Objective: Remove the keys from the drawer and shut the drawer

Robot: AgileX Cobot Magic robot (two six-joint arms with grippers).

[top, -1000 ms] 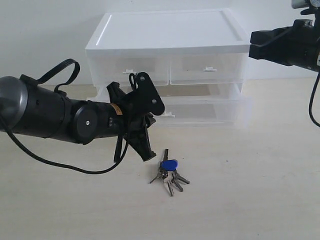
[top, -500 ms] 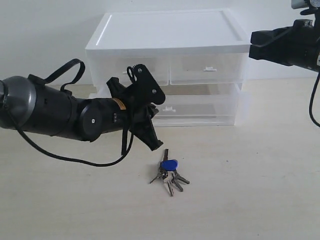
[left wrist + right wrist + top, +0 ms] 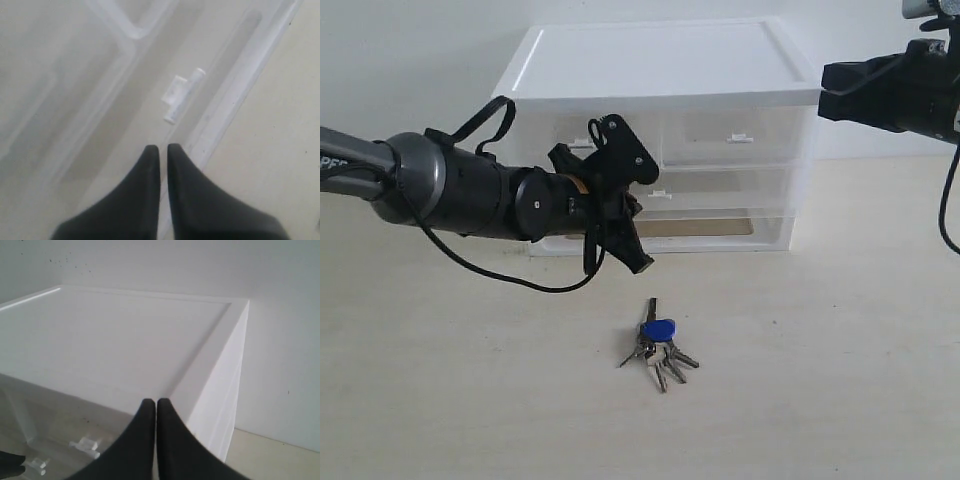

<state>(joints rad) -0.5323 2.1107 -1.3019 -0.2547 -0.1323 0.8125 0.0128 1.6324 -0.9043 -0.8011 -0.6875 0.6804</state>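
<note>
- Beige table [image 3: 840, 400] and a white wall behind; a see-through drawer box [image 3: 660, 60] with a white top stands on the table.
- The wide drawer [image 3: 740, 192] sits pushed in, even with the box front.
- The keys [image 3: 656, 343] lie on the table in front of the box, outside the drawer.
- The left gripper [image 3: 163, 146] has its fingers pressed together, holding nothing, close by the drawer's little white handle [image 3: 182, 95].
- The right gripper [image 3: 156, 400] is pressed together too, up over the box's top corner.
</note>
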